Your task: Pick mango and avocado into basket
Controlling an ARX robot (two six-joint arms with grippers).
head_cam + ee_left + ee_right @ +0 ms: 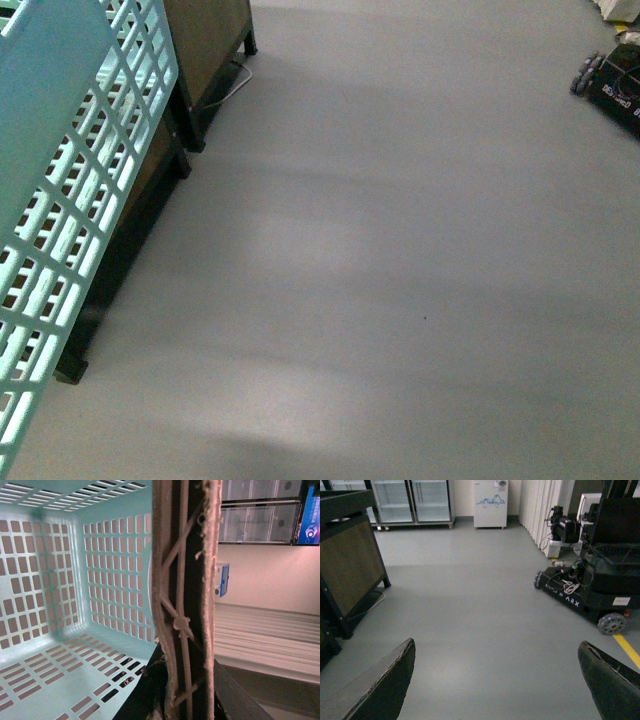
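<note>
At the far left of the front view the basket (70, 200) hangs tilted. It is pale turquoise plastic, and its wall is a grid of rectangular slots. The left wrist view looks into it and shows smooth slotted walls and floor. The left claw (187, 692) pinches the basket by its handle (185, 580), a brown strip with frayed pale edges, bound with thin white ties (181, 624) that cross at a knot. The dark fingers (147, 692) press close on either side. Just beside the basket stands a rack (205, 50) with a black frame and brown panels, its feet on the floor (400, 250), which is smooth matt grey, banded with soft shadows. The right claw (496, 645) is spread wide above that floor, its black fingers (385, 685) rounded and worn at the edges. At far right is a black wheeled base (585, 585) lettered ARX, near a yellow line (627, 650). Glass-door coolers (412, 502) line the back wall.
</note>
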